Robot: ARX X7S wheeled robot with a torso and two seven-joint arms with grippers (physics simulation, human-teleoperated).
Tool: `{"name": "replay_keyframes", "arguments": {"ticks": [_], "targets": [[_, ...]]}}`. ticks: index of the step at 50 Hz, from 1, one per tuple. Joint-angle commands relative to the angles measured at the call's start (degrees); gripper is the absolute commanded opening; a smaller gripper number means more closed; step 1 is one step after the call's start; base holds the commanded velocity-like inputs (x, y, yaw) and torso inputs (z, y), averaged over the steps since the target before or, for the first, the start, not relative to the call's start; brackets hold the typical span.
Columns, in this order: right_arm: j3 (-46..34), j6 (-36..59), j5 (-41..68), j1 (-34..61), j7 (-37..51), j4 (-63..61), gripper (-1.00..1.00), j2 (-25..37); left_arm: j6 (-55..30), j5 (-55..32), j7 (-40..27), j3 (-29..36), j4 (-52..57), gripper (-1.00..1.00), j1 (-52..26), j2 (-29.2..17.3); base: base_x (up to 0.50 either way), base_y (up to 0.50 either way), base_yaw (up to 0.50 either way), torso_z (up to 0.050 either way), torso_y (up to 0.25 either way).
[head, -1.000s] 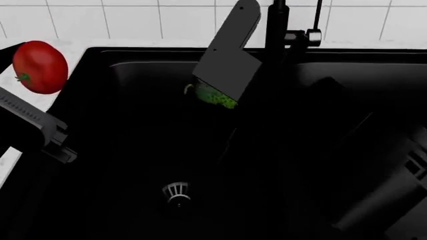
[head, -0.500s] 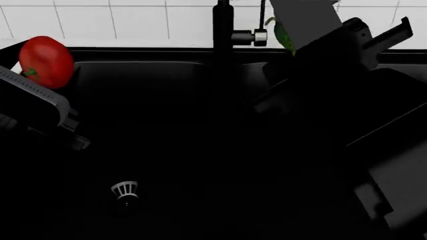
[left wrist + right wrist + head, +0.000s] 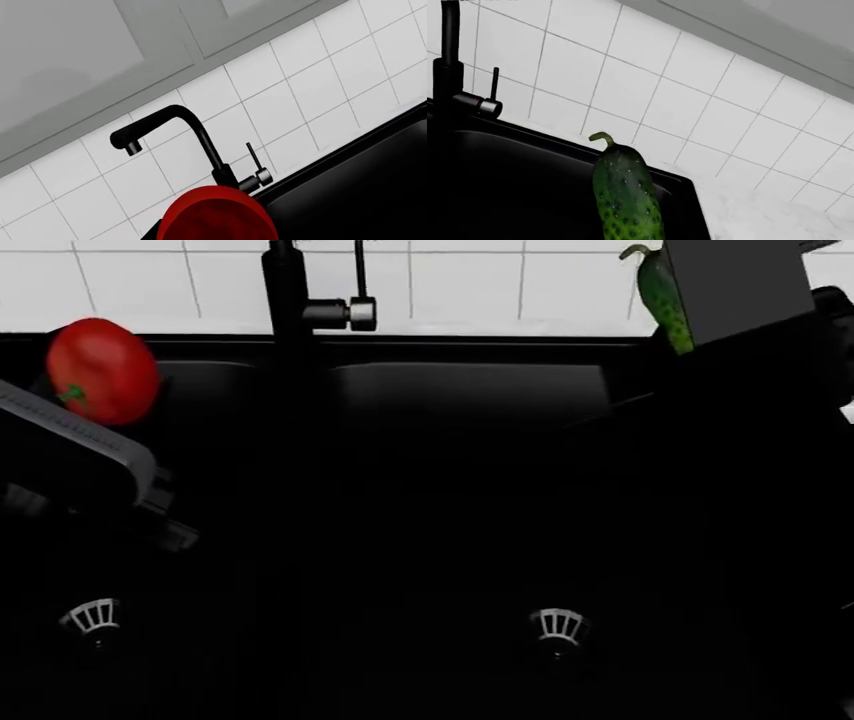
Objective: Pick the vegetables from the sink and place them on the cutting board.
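Note:
A glossy red tomato (image 3: pixel 100 370) hangs above the left basin of the black sink (image 3: pixel 454 500), with my left gripper (image 3: pixel 83 405) shut on it. In the left wrist view the tomato (image 3: pixel 213 216) fills the space at the jaws, which are themselves hidden. A bumpy green cucumber (image 3: pixel 663 300) is held stem up at the far right, over the sink's back right corner, by my right gripper (image 3: pixel 697 302), which is shut on it. The right wrist view has the cucumber (image 3: pixel 625 195) in front of the tiled wall. The cutting board is out of view.
A black faucet (image 3: pixel 287 300) with a side lever stands at the back between the two basins. Each basin has a round metal drain (image 3: pixel 94 618) (image 3: pixel 558 625). White marble counter (image 3: pixel 760 210) lies to the right of the sink, with a white tiled wall behind.
The right gripper has lifted the cucumber out of the basin and carried it up and to the right. The head view has swung right, showing the second basin. The tomato stays held at the left.

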Motion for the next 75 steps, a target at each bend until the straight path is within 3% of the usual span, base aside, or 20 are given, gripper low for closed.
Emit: {"name": "replay_keyframes", "arguments": {"ticks": [1,13,75], "targets": [[4.3,1.5,2.0,-0.7,2.3,-2.2,-1.0,-0.5,-0.6,-0.6,-0.1,-1.4,0.7,-1.0,0.0,2.3,0.0,-0.5,0.0,0.0,0.0],[5.0,1.4,14.4,3.2,11.8,-0.7,-1.0,3.3,0.4,-0.1,0.0,0.0,0.1,-1.0,-0.9,2.6,0.0,-0.5,0.0,0.0,0.0],[3.7,-1.3,28.3,3.5,21.6,0.9,-1.0,7.0,2.1,0.3,-0.2,2.8,-1.4,-1.0,-1.4,2.9,0.02,-0.5,0.0,0.0,0.0]]}}
